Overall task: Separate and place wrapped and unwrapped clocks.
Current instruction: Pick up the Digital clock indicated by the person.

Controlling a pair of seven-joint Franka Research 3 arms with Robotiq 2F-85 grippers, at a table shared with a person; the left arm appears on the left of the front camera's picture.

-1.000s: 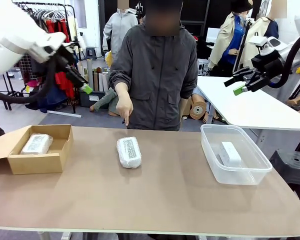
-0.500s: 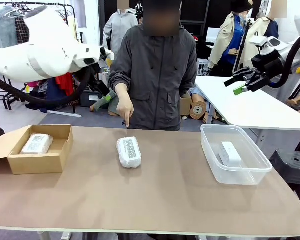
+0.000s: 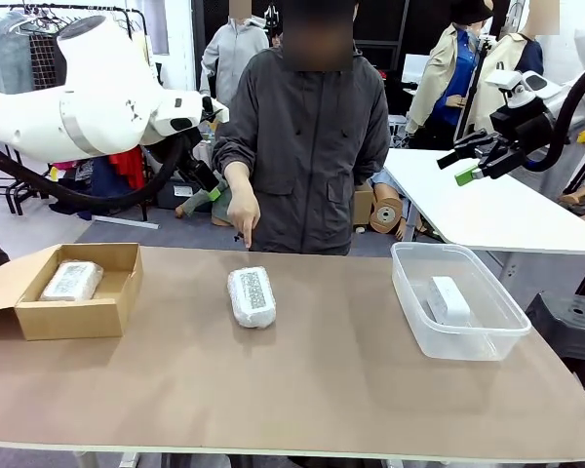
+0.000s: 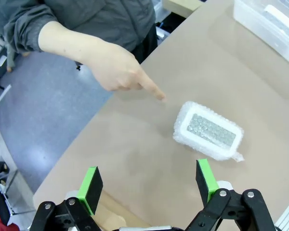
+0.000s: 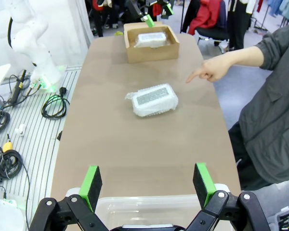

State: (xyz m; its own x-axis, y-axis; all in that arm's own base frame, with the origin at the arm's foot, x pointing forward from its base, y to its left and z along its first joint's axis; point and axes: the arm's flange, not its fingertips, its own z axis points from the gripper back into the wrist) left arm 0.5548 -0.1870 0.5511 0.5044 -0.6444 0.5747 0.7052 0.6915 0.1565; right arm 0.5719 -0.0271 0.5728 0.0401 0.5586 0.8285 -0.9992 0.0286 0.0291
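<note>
One wrapped clock [image 3: 252,296] in crinkly clear plastic lies in the middle of the table, also in the left wrist view [image 4: 208,131] and right wrist view [image 5: 152,100]. The person's hand [image 3: 242,210] points down at it. A second wrapped clock [image 3: 72,281] rests in the cardboard box [image 3: 78,317] at the left. The bare white unwrapped clock [image 3: 448,299] lies in the clear bin [image 3: 468,341] at the right. My left gripper [image 3: 207,185] hangs open high above the table's far edge, beside the person's arm. My right gripper [image 3: 465,166] is open, up at the far right.
A second white table [image 3: 487,210] stands behind the bin at the right. The person stands at the far edge, forearm [image 4: 62,41] reaching over the table. Clothes racks and clothed mannequins fill the background. Bare tabletop [image 3: 302,390] stretches along the near side.
My left arm has swung to the right, from above the box side toward the person's pointing arm. The right arm, the hand and all the clocks have stayed put.
</note>
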